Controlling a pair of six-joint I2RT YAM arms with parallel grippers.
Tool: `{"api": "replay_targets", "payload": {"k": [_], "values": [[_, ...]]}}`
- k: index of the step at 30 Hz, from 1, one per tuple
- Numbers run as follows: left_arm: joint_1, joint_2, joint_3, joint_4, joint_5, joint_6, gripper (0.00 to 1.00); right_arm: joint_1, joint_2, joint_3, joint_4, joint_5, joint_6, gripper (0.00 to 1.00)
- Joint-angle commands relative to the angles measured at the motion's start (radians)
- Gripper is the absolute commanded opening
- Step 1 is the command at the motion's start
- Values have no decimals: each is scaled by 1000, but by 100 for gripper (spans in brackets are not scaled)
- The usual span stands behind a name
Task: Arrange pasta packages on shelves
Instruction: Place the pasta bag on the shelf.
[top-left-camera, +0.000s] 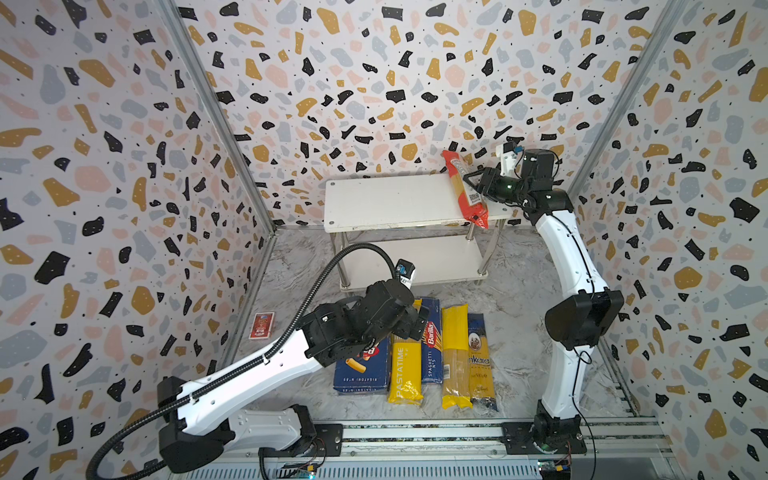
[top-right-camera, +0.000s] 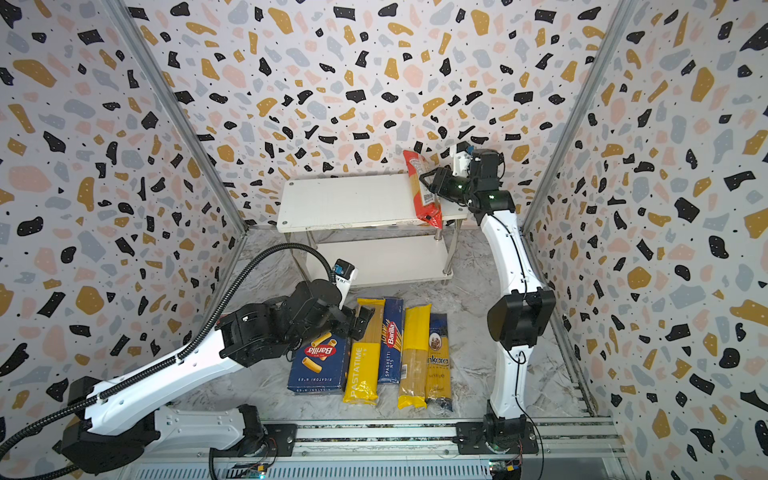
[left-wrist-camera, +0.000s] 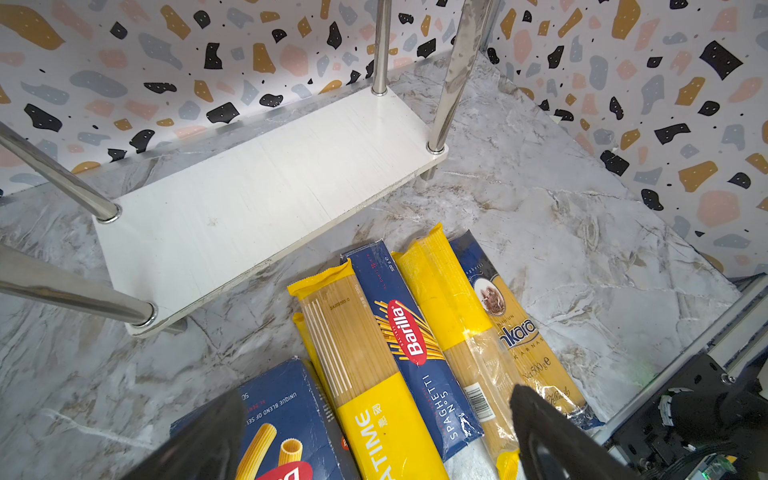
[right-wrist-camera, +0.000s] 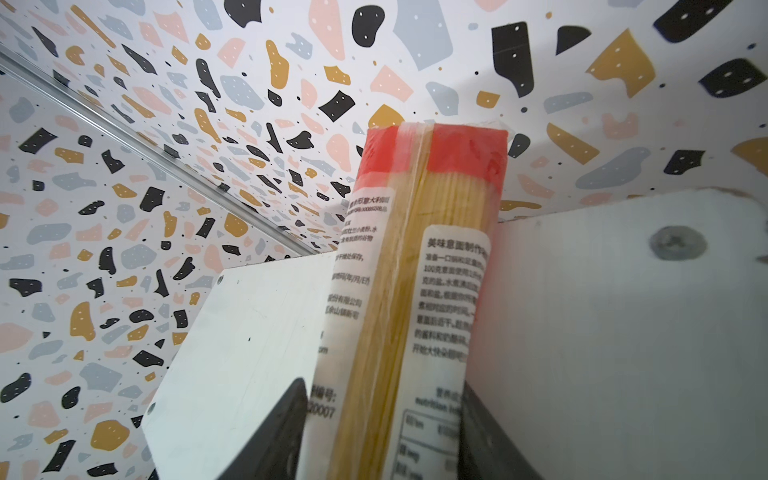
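Observation:
The shelves are a white two-tier rack with a top board (top-left-camera: 395, 199) and a bare lower board (left-wrist-camera: 270, 187). A red-orange bag (top-left-camera: 465, 187) lies across the top board's right end, overhanging its front edge. My right gripper (right-wrist-camera: 382, 384) stands open around the bag, a finger close beside each long edge. On the floor in front lie a wide Barilla box (top-left-camera: 361, 370), a yellow Pastatime bag (top-left-camera: 405, 370), a narrow Barilla box (top-left-camera: 432, 345), a yellow bag (top-left-camera: 455, 357) and the ankara bag (top-left-camera: 482, 361). My left gripper (left-wrist-camera: 376, 392) hovers wide open over them, holding nothing.
A small red card-sized pack (top-left-camera: 262, 325) lies on the floor by the left wall. Chrome legs (left-wrist-camera: 453, 75) join the boards. Patterned walls close in on three sides, and the arms' base rail (top-left-camera: 415, 432) runs along the front.

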Motion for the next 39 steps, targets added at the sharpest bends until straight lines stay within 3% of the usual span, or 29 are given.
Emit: {"api": "replay_targets", "payload": {"k": [1,14,19,30,34,39], "values": [[6,-20,-13,32,5,-8,100,14,-71,1,-66,52,-71,56],[10,-41,-34,54,9,-18,100,62,-143,-21,-63,159,-191,60],[10,-27,-32,57,13,-12,99,53,-219,-152,55,163,-179,63],[11,-57,-32,51,-21,-12,99,57,-280,-136,-2,236,-195,67],[11,-65,-37,50,-24,-17,99,80,-353,-179,-53,307,-227,67],[11,-85,-59,53,-23,-30,99,109,-516,-344,-92,394,-223,68]]}}
